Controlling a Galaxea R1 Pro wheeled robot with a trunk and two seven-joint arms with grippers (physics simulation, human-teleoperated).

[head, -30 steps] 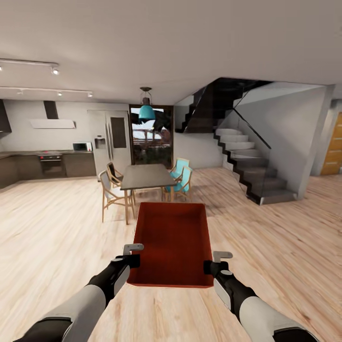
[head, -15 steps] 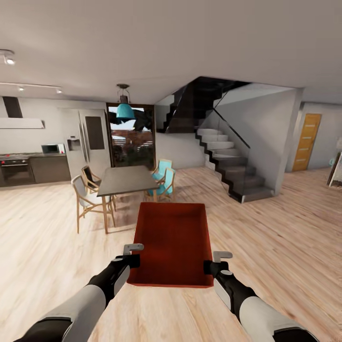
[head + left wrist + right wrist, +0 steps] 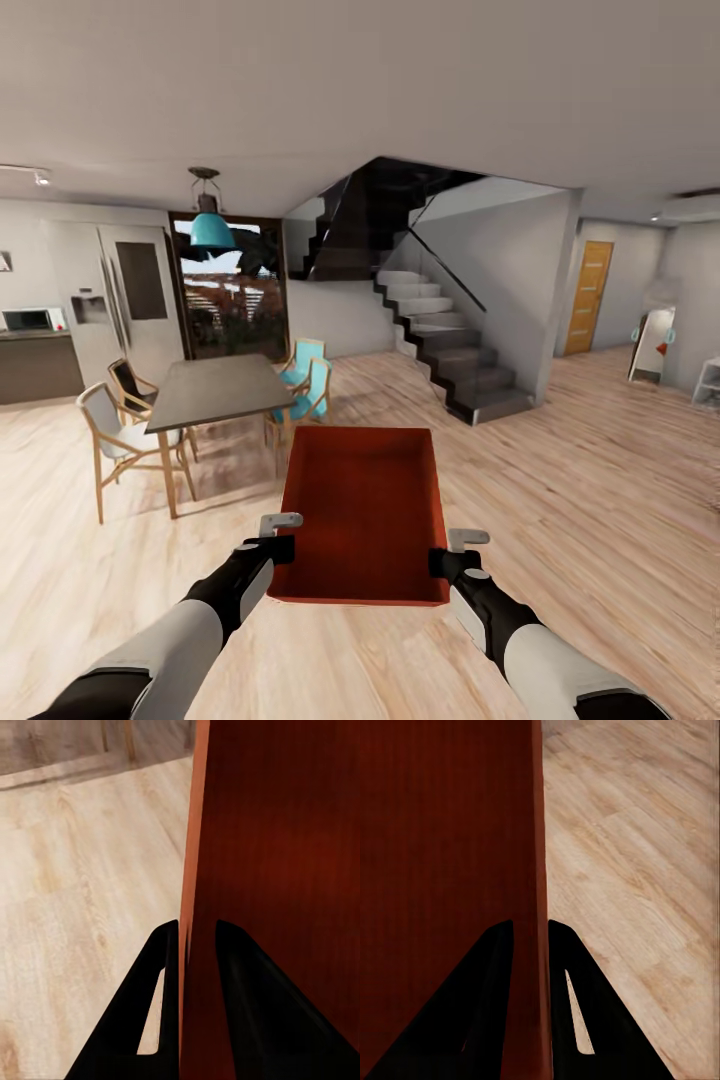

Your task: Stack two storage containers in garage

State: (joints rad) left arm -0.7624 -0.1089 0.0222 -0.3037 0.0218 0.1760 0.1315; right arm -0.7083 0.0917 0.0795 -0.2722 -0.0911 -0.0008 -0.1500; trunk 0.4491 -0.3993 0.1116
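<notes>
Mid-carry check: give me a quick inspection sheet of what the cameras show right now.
Surface: light wood plank floor; no concrete in view.
Job's things: one red bin, open top, held level between both arms, off the floor.
Clutter: nothing seen inside the bin.
Hands: left hand shut on the bin's left wall, a finger on each side; right hand shut on the right wall likewise.
Cables: nothing seen.
Surroundings: dining table with chairs ahead left, staircase ahead, orange door far right, fridge far left.
</notes>
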